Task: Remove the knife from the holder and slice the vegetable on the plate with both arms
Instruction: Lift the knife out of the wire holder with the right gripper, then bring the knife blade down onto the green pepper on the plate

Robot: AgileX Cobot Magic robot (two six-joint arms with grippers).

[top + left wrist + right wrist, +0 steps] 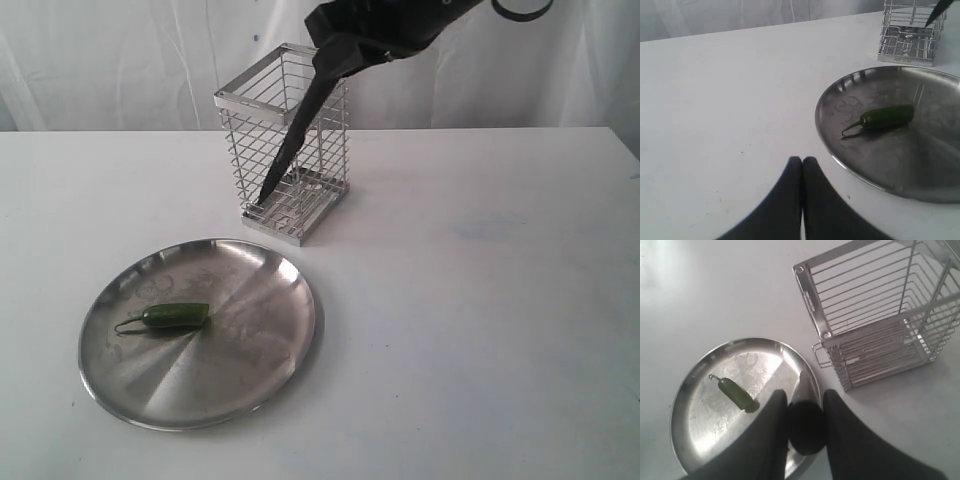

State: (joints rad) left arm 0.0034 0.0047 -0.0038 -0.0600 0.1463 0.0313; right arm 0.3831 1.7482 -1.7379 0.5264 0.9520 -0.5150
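My right gripper [338,55] hangs at the top of the exterior view, shut on the handle of the black knife [290,140]. The blade slants down in front of the wire holder [250,88], its tip level with the base. In the right wrist view the knife's butt [807,427] sits between the fingers of the right gripper [805,394], and the holder [810,295] looks empty. The green vegetable [175,316] lies on the left part of the steel plate [250,345]. My left gripper [802,160] is shut on nothing above the table, well away from the plate and the vegetable [887,116].
White tabletop runs all around, with a white curtain behind. The holder [910,42] stands just behind the plate. The left arm does not show in the exterior view.
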